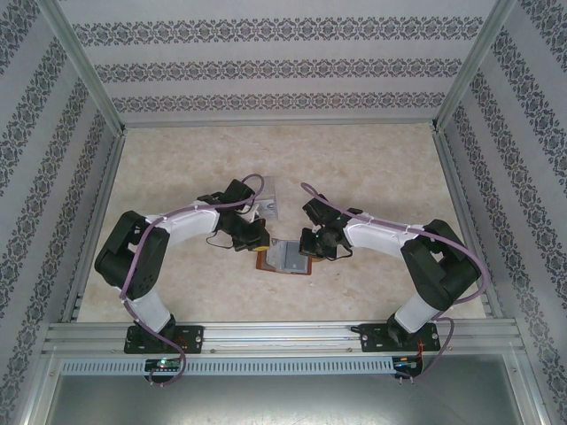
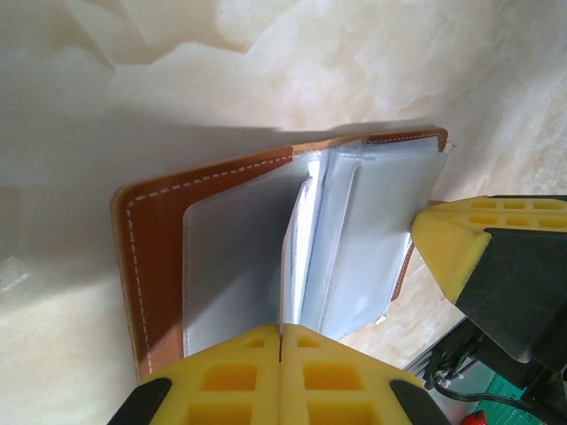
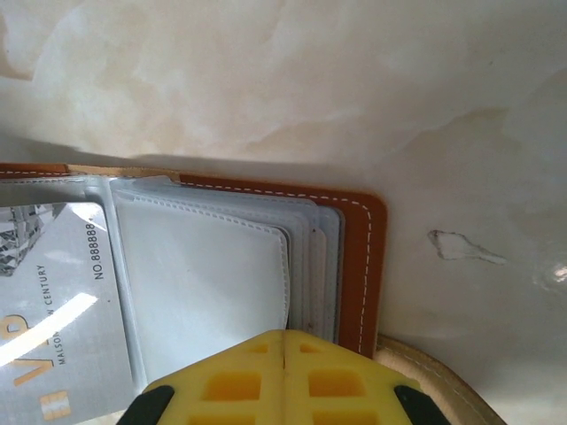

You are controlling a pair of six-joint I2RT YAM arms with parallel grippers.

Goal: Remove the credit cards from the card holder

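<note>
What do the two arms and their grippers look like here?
Left arm and right arm: black joint housings, white link shells, a lilac cable looped along each. Left gripper and right gripper: both yellow with square grid recesses, on black mounts.

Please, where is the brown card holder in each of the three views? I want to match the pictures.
Top external: the card holder lies open in the middle of the picture, on the table.
Left wrist: the card holder is in the middle, with its brown cover on the left.
Right wrist: the card holder is lower left to middle, with its brown cover on the right.
Shared landmark: the brown border around the grey sleeves.
</note>
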